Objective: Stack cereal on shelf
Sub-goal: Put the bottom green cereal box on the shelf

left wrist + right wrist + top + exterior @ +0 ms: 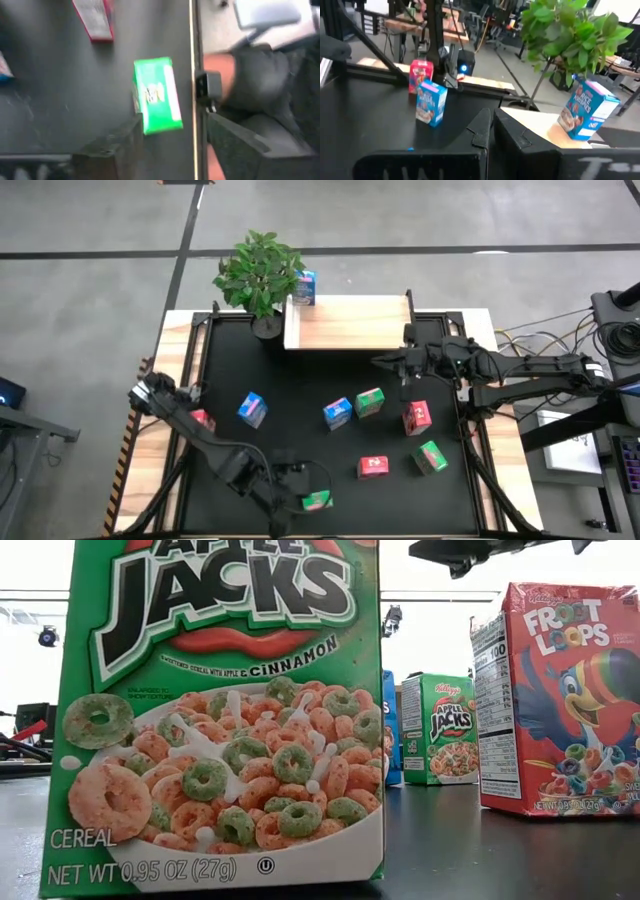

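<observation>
Counter (300, 395): matte black surface with pale wood edges. Shelf (345, 322): light natural wood plank with visible grain. Blue cereal box on shelf (304, 287): blue with white panel; in the right wrist view it reads blue and white with red lettering. Potted plant (258, 272): leafy green, dark pot. Nearest green cereal box (225, 710): green, bold white lettering outlined in black, a red shape beneath, and a bowl of orange and green rings. Red cereal box (565, 700): red, multicoloured lettering, a blue bird with striped beak, white nutrition side panel. Arms (520, 370): dark. Floor (90, 290): grey.
</observation>
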Action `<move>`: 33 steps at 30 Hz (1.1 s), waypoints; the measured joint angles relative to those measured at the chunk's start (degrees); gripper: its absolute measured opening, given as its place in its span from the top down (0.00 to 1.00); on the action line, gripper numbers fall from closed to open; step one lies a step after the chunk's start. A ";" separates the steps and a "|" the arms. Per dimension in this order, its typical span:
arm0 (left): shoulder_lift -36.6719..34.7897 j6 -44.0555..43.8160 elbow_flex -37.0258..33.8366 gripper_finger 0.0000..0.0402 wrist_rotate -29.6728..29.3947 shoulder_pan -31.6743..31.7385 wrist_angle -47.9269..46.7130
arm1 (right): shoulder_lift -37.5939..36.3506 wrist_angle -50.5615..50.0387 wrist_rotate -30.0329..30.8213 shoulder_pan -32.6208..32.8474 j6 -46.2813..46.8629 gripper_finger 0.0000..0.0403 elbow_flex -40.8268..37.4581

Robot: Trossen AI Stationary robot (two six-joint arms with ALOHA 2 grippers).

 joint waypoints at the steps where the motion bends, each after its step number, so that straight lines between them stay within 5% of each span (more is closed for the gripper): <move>1: 0.58 0.19 0.63 0.45 -1.37 -0.38 0.02 | 0.00 -0.31 0.01 0.00 0.52 0.97 0.00; 10: 6.88 2.12 1.05 0.31 -6.48 -2.11 0.25 | 0.00 -0.83 0.00 0.00 1.33 0.97 -0.13; 18: 7.78 0.23 0.90 0.31 -13.69 -1.92 -1.44 | 0.00 -1.13 0.02 0.00 1.94 0.97 -0.13; 33: 8.07 -3.24 0.81 0.30 -15.80 -3.56 0.73 | 0.00 -1.11 1.44 0.00 1.92 0.97 -0.13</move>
